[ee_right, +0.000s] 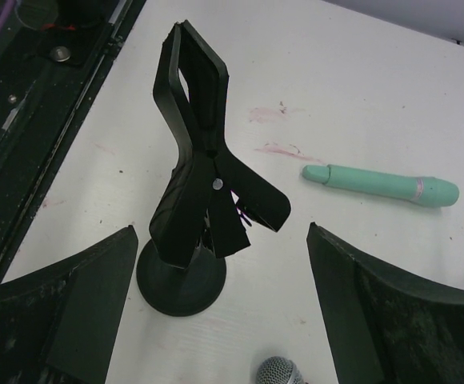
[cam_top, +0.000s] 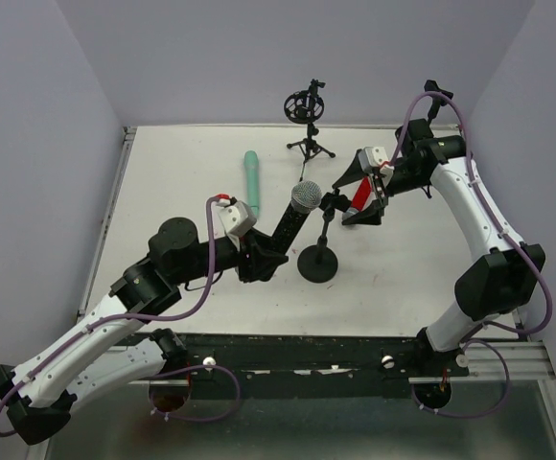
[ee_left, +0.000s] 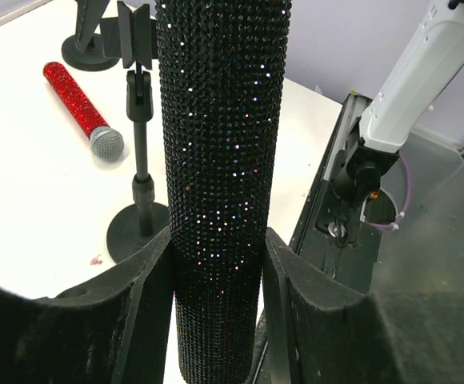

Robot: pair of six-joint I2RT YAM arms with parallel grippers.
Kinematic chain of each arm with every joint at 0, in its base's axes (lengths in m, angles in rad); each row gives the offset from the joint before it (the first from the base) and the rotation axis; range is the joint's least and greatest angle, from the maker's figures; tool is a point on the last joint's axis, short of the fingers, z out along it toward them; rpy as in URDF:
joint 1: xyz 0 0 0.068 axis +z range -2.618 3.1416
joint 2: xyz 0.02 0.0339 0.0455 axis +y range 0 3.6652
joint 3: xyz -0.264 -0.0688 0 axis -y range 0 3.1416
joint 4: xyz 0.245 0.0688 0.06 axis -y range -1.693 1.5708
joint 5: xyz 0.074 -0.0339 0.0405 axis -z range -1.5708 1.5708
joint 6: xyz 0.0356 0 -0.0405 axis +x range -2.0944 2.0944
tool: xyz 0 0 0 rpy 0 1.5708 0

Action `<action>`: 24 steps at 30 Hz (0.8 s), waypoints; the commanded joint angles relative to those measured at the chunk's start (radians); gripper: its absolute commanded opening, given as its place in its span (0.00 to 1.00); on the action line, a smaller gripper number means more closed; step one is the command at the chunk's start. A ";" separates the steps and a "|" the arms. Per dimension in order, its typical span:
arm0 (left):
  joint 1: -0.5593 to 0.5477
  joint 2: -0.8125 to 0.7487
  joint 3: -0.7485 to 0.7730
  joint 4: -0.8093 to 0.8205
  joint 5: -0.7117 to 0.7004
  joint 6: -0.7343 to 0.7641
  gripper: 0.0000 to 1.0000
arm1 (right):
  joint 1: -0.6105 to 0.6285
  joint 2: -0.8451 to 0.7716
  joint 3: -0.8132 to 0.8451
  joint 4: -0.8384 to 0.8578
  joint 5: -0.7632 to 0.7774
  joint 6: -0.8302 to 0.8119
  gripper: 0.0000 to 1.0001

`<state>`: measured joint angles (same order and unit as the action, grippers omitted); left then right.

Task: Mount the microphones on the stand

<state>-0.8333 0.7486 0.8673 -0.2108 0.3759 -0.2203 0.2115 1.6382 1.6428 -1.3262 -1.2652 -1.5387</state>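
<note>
Left wrist view: the left gripper is clamped on the lower barrel of the black microphone, which rises straight up out of the fingers. Just off the tool's left side stands the stand, its clip at the top.

Best play, I'd say: tilt the barrel in line with the clip's channel and press it in slowly, so the round base doesn't skid. The right gripper, spread wide and empty, faces that clip and could brace it.

The red microphone lies beyond the stand. The teal microphone lies past the right tool's far finger.

Hard to read: the black microphone's top runs out of frame here, and overhead the right gripper covers most of the red one.
</note>
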 commanded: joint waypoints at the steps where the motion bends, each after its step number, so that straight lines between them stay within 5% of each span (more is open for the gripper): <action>1: 0.000 -0.002 0.010 0.005 -0.042 0.030 0.00 | 0.019 0.002 0.018 -0.093 -0.011 -0.017 0.94; 14: 0.000 0.034 0.029 -0.019 -0.061 0.052 0.00 | 0.048 0.022 0.068 -0.093 -0.020 0.009 0.87; 24: 0.002 0.051 0.032 -0.032 -0.117 0.111 0.00 | 0.054 -0.003 0.054 -0.093 0.004 0.009 0.73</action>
<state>-0.8333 0.7906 0.8673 -0.2382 0.3069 -0.1600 0.2558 1.6424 1.6840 -1.3331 -1.2648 -1.5269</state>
